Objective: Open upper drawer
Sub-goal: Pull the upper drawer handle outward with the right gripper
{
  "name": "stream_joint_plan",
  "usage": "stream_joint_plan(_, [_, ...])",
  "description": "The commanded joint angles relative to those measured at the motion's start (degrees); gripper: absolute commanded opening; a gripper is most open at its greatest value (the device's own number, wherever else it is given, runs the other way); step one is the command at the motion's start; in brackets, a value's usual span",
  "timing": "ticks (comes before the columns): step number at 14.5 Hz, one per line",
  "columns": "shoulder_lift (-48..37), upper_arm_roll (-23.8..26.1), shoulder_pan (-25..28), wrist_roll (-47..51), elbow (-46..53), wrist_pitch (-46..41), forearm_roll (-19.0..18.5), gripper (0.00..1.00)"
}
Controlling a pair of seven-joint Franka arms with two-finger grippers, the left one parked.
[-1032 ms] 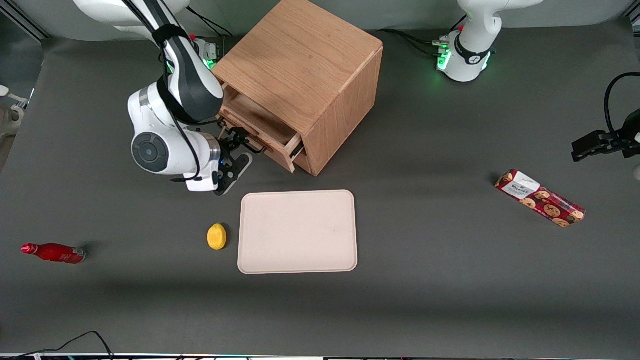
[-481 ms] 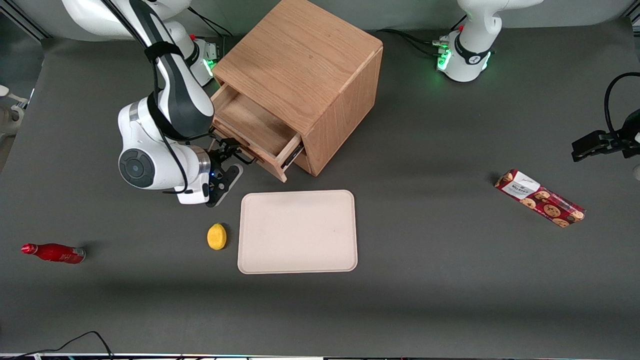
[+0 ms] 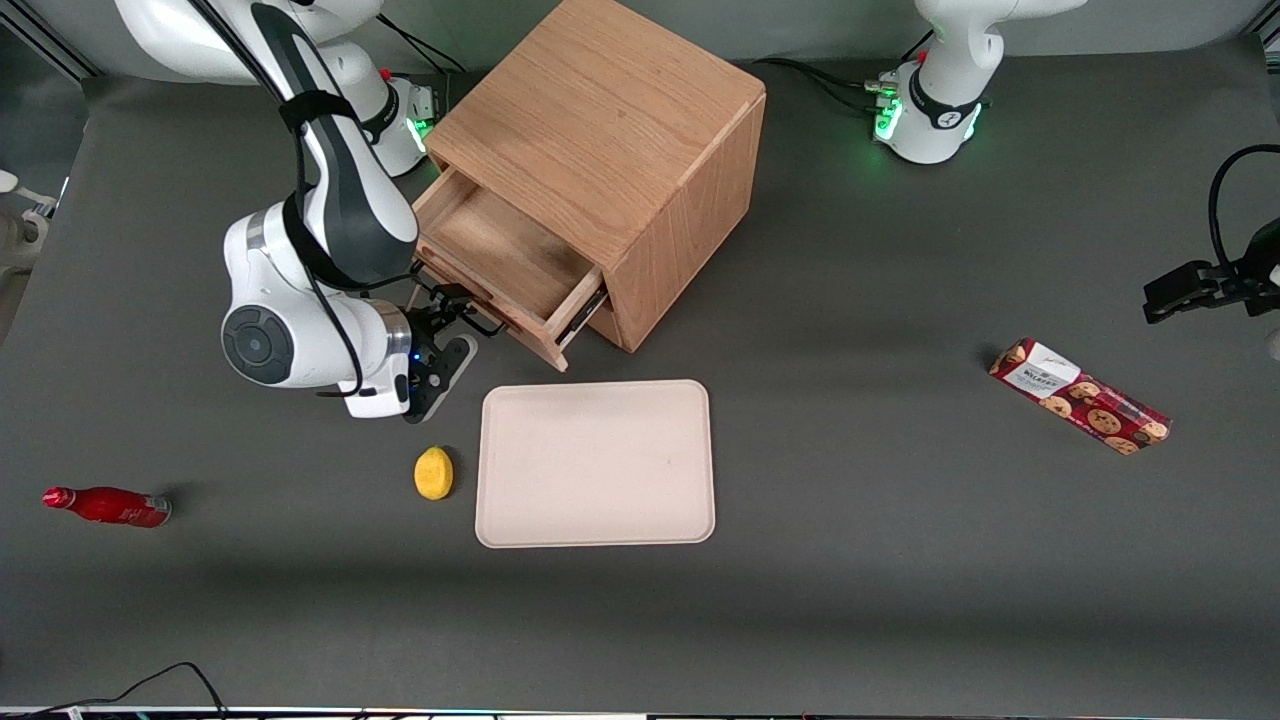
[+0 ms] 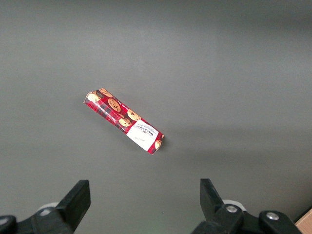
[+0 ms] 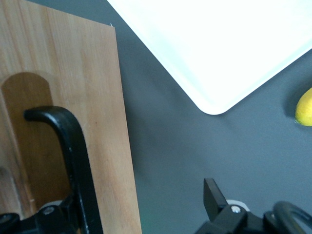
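Scanning the matte grey worktop, we find a glossy red bottle lying on its side near the edge at the working arm's end. The gripper sits at the upper drawer's thin black bar handle. Its fingers are spread apart, with the bar between them, close to one finger. A rounded yellow lemon lies just beside a flat cream tray with rounded corners. The upper drawer, light oak, stands pulled out of the grained cube cabinet and hides whatever lies below it. A red cookie pack lies toward the parked arm's end.
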Motion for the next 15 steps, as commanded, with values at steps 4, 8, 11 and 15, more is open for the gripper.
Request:
stream_joint_plan(4, [2.98, 0.11, -2.19, -4.31, 3.72, -0.52, -0.90, 1.00])
stream_joint_plan(8, [3.34, 0.11, -2.98, -5.02, 4.78, -0.43, -1.77, 1.00])
stream_joint_plan(11, [4.30, 0.20, -3.86, -6.24, 6.09, -0.52, -2.22, 1.00])
stream_joint_plan(15, [5.45, 0.20, -4.83, -7.48, 7.68, -0.52, -2.30, 1.00])
